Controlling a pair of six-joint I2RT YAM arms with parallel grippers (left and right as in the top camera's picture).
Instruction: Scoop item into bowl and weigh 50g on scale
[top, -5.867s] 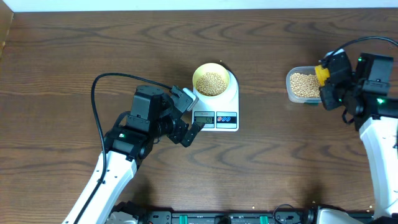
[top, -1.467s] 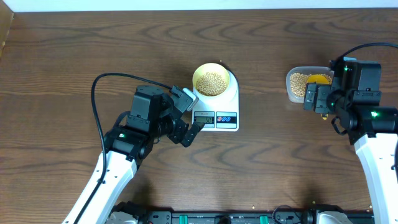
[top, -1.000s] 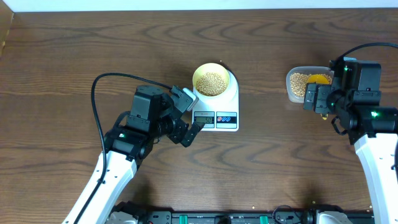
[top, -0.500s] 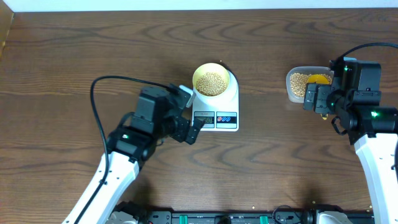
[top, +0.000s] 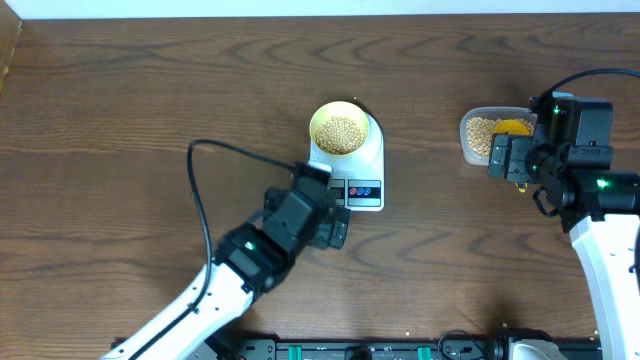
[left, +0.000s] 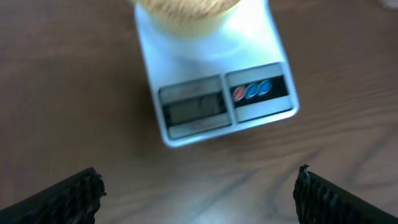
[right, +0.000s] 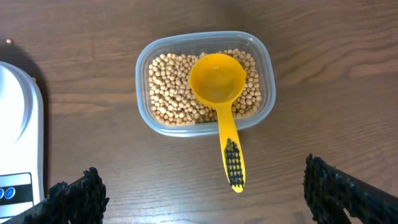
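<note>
The pale-yellow bowl (top: 339, 112) holds a heap of tan beans (top: 340, 132) and stands on the white scale (top: 368, 160). My left gripper (top: 328, 205) hovers open at the scale's front edge and covers the display from overhead. In the left wrist view the scale (left: 211, 68), its grey display (left: 193, 109) and the bowl (left: 186, 9) lie ahead of the open, empty left gripper (left: 199, 199). More beans (right: 168, 87) fill the clear tub (right: 142, 81). My right gripper (right: 202, 199) is open, with nothing between its fingers.
A yellow scoop (right: 217, 81) rests on the beans in the tub (top: 468, 135), its handle (right: 233, 165) sticking out over the rim toward my right gripper (top: 508, 160). The scale's corner (right: 18, 124) shows at the left of the right wrist view. The table is dark wood.
My left arm has shifted its gripper slightly toward the scale's front. The right arm, which held the scoop several seconds ago, has let go of it in the tub.
</note>
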